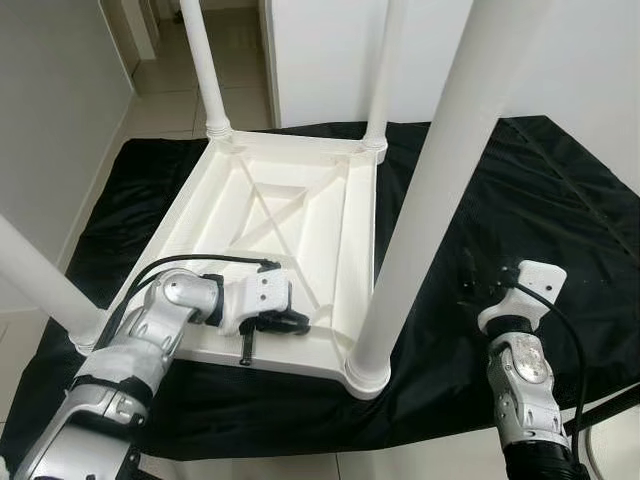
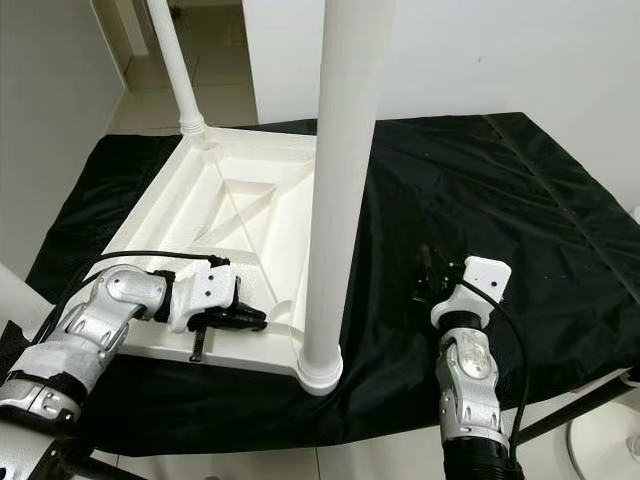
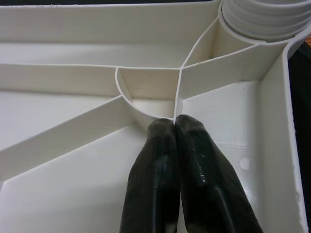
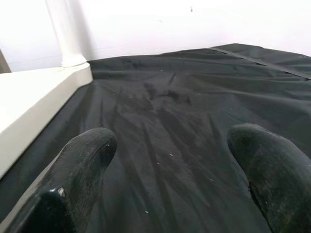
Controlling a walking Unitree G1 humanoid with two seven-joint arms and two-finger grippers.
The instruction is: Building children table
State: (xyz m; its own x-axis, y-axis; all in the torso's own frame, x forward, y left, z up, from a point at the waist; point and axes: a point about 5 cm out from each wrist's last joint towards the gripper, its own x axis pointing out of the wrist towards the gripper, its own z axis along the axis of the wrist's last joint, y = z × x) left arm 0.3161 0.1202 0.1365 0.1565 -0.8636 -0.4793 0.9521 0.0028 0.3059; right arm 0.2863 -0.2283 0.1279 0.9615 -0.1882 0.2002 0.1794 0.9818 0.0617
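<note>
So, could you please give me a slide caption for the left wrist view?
Left gripper, fingers shut, pressed against a curved rib inside the upturned white table near a leg socket.

- The table (image 1: pixel 290 215) is laid upside down on the cloth (image 1: pixel 520 220), legs (image 1: pixel 425 190) pointing up.
- The left gripper (image 3: pixel 175 124) is placed inside its near edge.
- The right gripper (image 4: pixel 170 160) is held over cloth, right of the table.

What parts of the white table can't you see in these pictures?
- Tops of the table legs: cut off by the top edge, both eye views.
- Tabletop's upper face: turned down onto the black cloth.
- Part behind the left gripper's fingers: hidden by them, left wrist view.
</note>
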